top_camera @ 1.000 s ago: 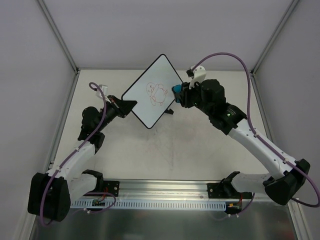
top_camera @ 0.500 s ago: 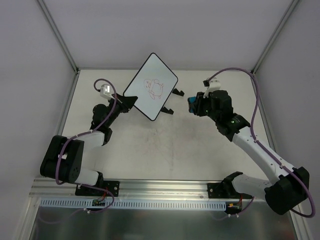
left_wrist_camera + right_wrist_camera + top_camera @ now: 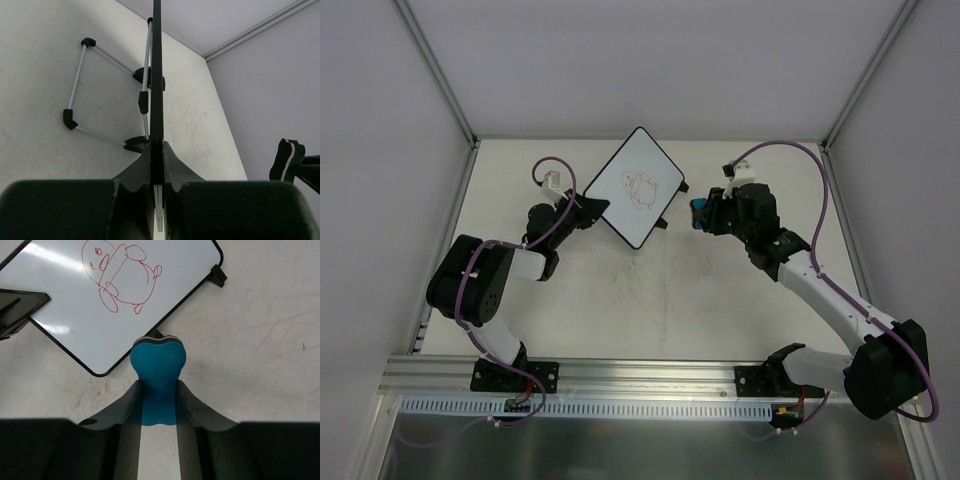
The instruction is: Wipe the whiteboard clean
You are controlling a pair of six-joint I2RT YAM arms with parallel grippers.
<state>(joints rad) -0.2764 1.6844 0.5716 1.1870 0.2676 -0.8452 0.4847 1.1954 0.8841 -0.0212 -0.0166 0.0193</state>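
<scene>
— What's closest to us?

— The metal rail [image 3: 640,385] along the near edge of the table [image 3: 660,300], with both arm bases bolted to it. The left arm is folded tight on itself. The right one stretches long towards the back, a purple cable [image 3: 790,150] looping over its wrist.

— And the hands?

— The right gripper [image 3: 698,213] is clamped on a blue eraser [image 3: 157,367]. From its own camera you see both fingers pressed against the block's sides, the rounded end poking out in front. The left gripper [image 3: 594,207] is pinching the whiteboard [image 3: 638,190] by its left edge. Its wrist camera looks straight along the board edge-on, a thin black line held between the two fingers.

— So where does the board sit?

— Towards the back of the table, about midway across, between the two grippers, turned like a diamond from above. It looks tilted rather than flat. Whether its black feet [image 3: 680,186] touch the table I can't tell. From the left wrist, thin pale rods [image 3: 77,80] with black ends stick out from one face of it.

— Where's the eraser against it?

— Just beside the board's right-hand edge, near the right corner, off the white face.

— Anything drawn there?

— A red doodle [image 3: 120,280], a round figure in outline, in the middle of the white surface, its lines unsmudged. Beyond the board there's only the pale back wall [image 3: 640,60].
</scene>
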